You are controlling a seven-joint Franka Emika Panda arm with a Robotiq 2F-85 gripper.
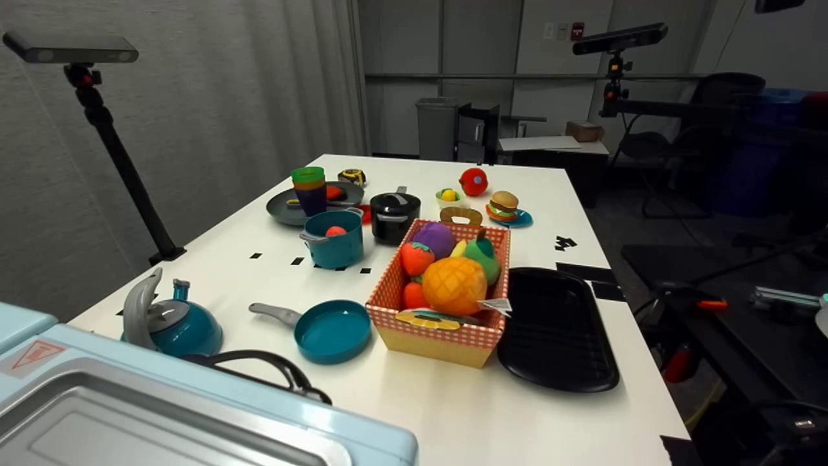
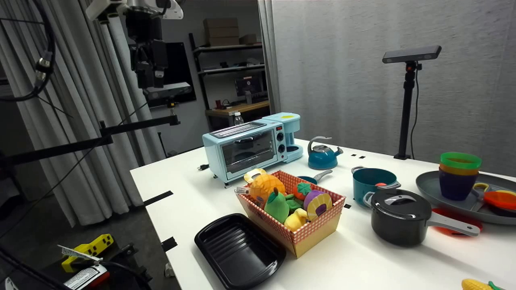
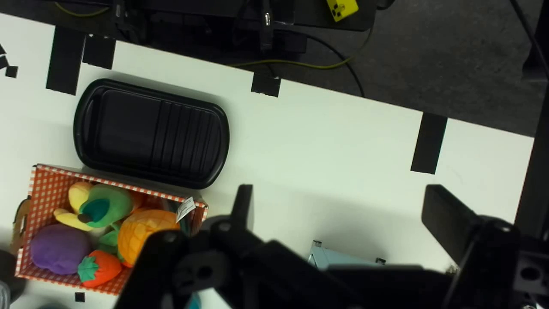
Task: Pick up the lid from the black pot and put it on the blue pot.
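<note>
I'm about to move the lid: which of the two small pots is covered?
The black pot with the long grey handle: the lid sits on it. The blue pot beside it is open, a reddish item showing inside.

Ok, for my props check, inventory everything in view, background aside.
Blue pot: one, teal, on table
Black pot: one, black, beside blue pot
Lid: one, black, on black pot
Ball: one, coral, in blue pot
Oven: one, light blue, table end
Kettle: one, teal, near oven
Frying pan: one, teal, near kettle
Toy produce: several, mixed, in basket
Tray: one, black, beside basket
Large dish: one, grey, near blue pot
Cups: three, mixed, on large dish
Small items: several, mixed, around large dish
Tape measure: one, yellow, near large dish
Burger: one, multicoloured, on blue plate
Yellow toy: one, yellow, near burger
Round toy: one, red, near burger
Fingers: two, black, on arm
</note>
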